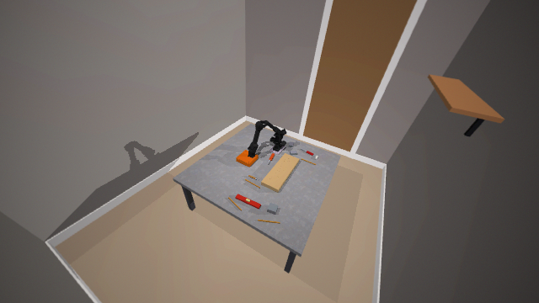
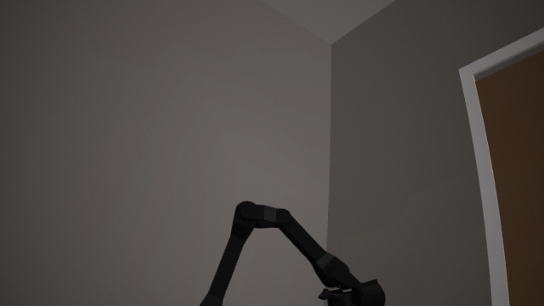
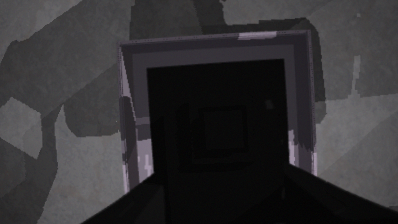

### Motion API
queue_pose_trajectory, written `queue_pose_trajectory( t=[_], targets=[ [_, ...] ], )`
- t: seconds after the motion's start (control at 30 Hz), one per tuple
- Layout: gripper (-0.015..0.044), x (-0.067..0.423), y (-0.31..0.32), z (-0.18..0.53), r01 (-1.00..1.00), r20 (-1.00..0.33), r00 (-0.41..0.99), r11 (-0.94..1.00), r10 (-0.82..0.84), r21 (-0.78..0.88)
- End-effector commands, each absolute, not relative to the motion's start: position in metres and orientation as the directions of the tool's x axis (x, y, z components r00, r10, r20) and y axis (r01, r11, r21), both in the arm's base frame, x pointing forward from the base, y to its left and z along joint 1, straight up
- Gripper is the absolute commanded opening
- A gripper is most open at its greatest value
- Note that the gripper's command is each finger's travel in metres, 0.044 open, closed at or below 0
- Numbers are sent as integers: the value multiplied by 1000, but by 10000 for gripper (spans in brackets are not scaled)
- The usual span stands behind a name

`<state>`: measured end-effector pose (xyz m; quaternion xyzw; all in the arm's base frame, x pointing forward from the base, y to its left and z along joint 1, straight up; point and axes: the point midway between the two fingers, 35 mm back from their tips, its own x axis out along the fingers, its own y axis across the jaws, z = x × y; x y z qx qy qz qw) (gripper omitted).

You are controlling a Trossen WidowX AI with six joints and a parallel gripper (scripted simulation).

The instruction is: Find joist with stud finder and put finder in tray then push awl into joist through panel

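My gripper [image 1: 279, 145] [image 2: 340, 297] is shut on the stud finder [image 3: 220, 125], a dark square block that fills the middle of the wrist view. It hangs just above the small grey-purple tray [image 3: 200, 47] [image 1: 278, 151], whose rim frames the block on three sides. The awl [image 1: 271, 158], with an orange-red handle, lies on the table between the arm's orange base [image 1: 247, 158] and the light wooden floor panel [image 1: 280, 172]. The stud finder's underside and the tray floor are hidden.
The grey table [image 1: 219, 168] also carries a red screwdriver [image 1: 309, 152] behind the panel, a red level [image 1: 248, 201], a small grey block [image 1: 273, 208] and several pencils near the front. A door and walls stand close behind the arm.
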<state>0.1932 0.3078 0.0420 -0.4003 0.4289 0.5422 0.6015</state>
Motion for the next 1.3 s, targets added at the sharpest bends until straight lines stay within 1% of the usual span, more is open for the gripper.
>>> queue_pose_trajectory(
  t=[0.0,0.37,0.77,0.93,1.07,1.13,1.17,1.27],
  targets=[
    [0,193,306,34,-995,-952,43,98,303,-14],
    [0,193,306,27,-995,-952,43,98,302,-14],
    [315,193,307,28,-996,-952,41,92,304,-14],
    [440,194,309,66,-996,-952,41,92,305,-14],
    [440,191,305,121,-996,-952,41,92,304,-13],
    [440,191,304,124,-996,-952,41,92,304,-13],
    [440,195,305,105,-995,-952,44,99,303,-14],
    [440,226,275,102,-980,-957,77,198,279,-21]
  ],
)
